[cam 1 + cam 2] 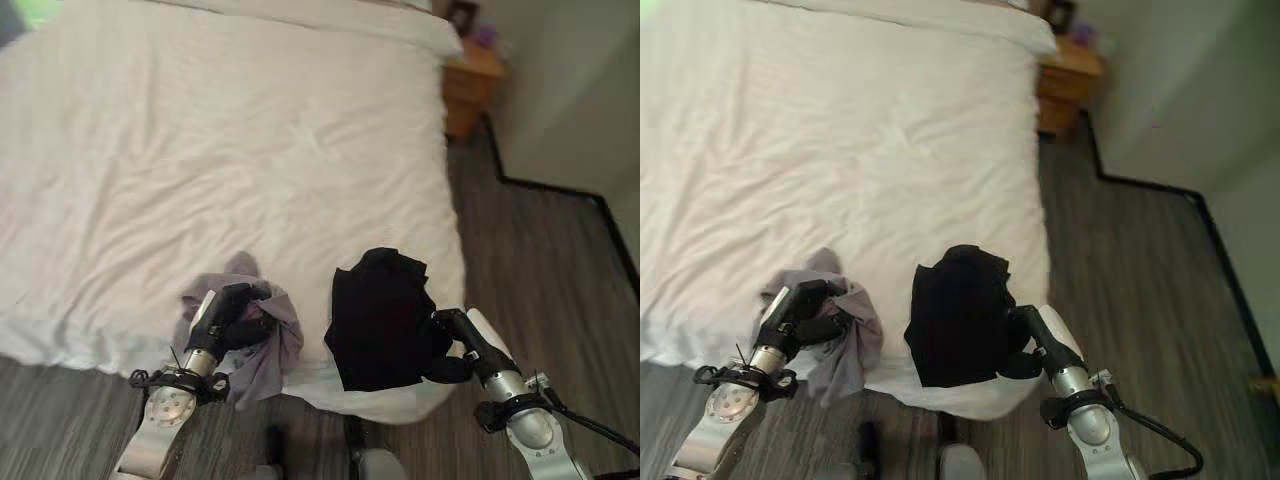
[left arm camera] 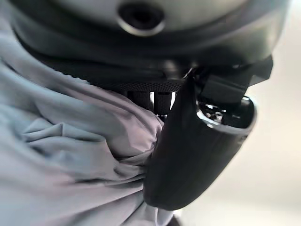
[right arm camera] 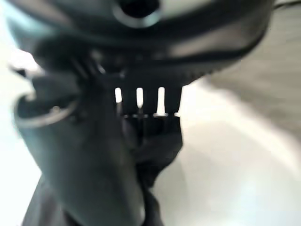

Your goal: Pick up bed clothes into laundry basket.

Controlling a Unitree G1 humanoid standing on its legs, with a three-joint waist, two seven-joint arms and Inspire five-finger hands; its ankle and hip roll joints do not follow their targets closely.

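— At the near edge of the bed (image 1: 250,130), what does the left hand (image 1: 228,318) have?
— Its fingers and thumb are curled round a bunched grey-lilac garment (image 1: 268,345). The cloth sits on the white sheet and spills over the mattress edge toward the floor (image 1: 540,260). The left wrist view shows the thumb (image 2: 197,155) pressed against folds of the same cloth (image 2: 70,141).
— And the right hand (image 1: 462,345)?
— It lies against the right side of a crumpled black garment (image 1: 380,315), which is moving over the sheet near the bed's corner. In the right wrist view dark cloth (image 3: 155,155) sits pinched between the thumb (image 3: 89,160) and the fingers (image 3: 150,101), so that hand is closed on the black piece.
— How do the two garments stand to each other?
— Side by side, apart, with a strip of bare sheet between them.
— Anything else nearby?
— A wooden nightstand (image 1: 470,85) stands beside the far corner of the bed, against the wall.
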